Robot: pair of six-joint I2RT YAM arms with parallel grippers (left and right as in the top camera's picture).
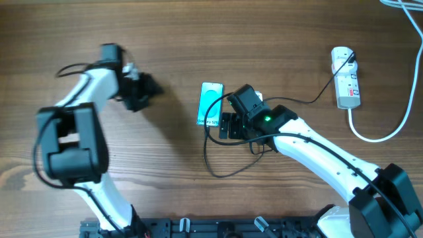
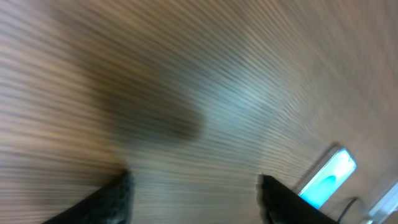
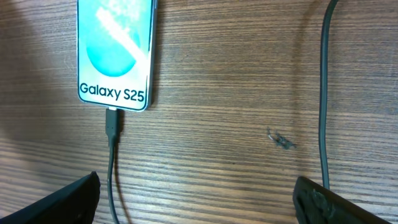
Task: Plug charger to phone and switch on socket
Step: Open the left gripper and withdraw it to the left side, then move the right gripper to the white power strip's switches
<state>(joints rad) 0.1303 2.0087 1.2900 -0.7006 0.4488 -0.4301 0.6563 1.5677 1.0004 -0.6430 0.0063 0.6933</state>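
Observation:
The phone (image 3: 115, 50) lies flat with its teal screen up and a white "Galaxy S25" strip at its near end. The charger's connector (image 3: 112, 124) sits against that end, and its thin black cable (image 3: 111, 180) trails toward me. My right gripper (image 3: 199, 205) hovers open just behind the connector, with the charger's cable between its fingers. In the overhead view the phone (image 1: 210, 104) is at the centre, with my right gripper (image 1: 231, 127) beside it. My left gripper (image 1: 151, 89) is open and empty, well left of the phone. The socket (image 1: 346, 78) lies far right.
A thick white cord (image 1: 390, 129) curves from the socket toward the right edge. The black cable (image 1: 225, 173) loops on the wood below the phone, and another run of it (image 3: 323, 93) passes by my right finger. The left wrist view is motion-blurred, with the phone (image 2: 329, 177) at its lower right.

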